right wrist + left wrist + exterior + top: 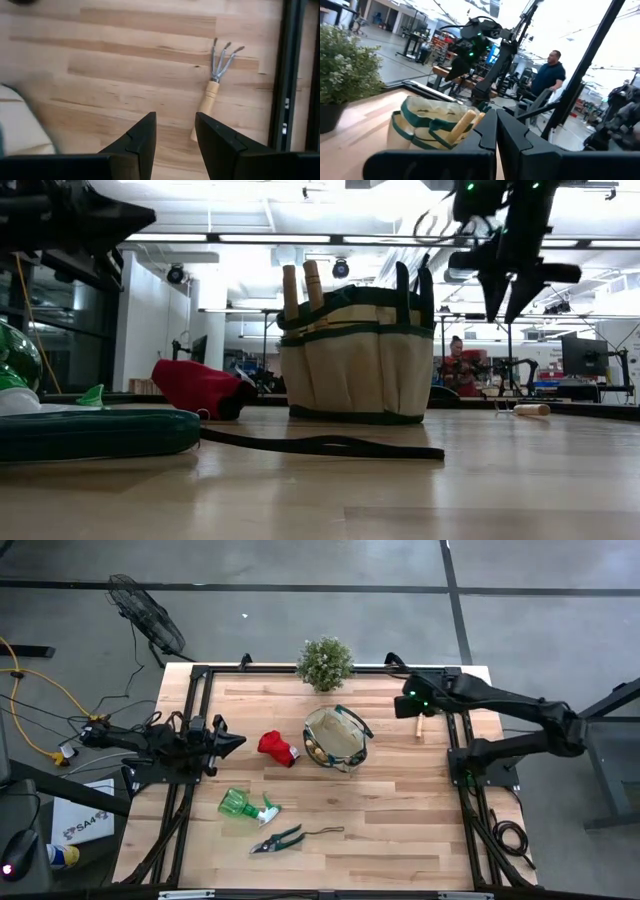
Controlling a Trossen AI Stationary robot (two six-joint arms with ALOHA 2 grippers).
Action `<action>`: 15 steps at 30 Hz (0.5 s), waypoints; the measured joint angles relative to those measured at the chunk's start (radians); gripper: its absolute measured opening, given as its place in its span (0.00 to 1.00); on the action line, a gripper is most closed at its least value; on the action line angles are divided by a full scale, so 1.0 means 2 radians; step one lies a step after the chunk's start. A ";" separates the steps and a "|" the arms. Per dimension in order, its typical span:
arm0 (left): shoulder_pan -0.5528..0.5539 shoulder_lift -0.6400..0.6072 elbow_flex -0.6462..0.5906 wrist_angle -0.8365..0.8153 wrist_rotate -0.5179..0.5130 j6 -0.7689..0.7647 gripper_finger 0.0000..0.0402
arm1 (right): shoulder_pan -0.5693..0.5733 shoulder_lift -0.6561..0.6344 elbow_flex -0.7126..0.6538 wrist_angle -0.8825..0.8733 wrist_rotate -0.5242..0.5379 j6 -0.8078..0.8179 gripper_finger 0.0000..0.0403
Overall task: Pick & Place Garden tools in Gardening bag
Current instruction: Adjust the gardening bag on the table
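Note:
The tan gardening bag with green trim stands upright mid-table, and two wooden tool handles stick out of it. A small rake with a wooden handle lies flat on the table to the bag's right. My right gripper hangs open above the table between the bag and the rake, touching nothing. A red glove, a green spray bottle and green-handled pruners lie on the table to the left of and nearer than the bag. My left gripper is shut and empty, left of the glove.
A bushy potted plant stands at the table's far edge behind the bag. Dark frame rails run along both table sides. A person stands in the room beyond the table. Bare wood lies near the front right.

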 joint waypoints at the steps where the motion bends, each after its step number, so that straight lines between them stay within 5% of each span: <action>1: 0.000 0.000 0.000 0.002 0.001 -0.001 0.00 | 0.002 0.008 0.000 0.003 0.000 -0.009 0.32; 15: 0.000 0.000 0.000 -0.002 -0.004 -0.017 0.00 | 0.063 0.013 0.000 0.036 -0.041 -0.036 0.32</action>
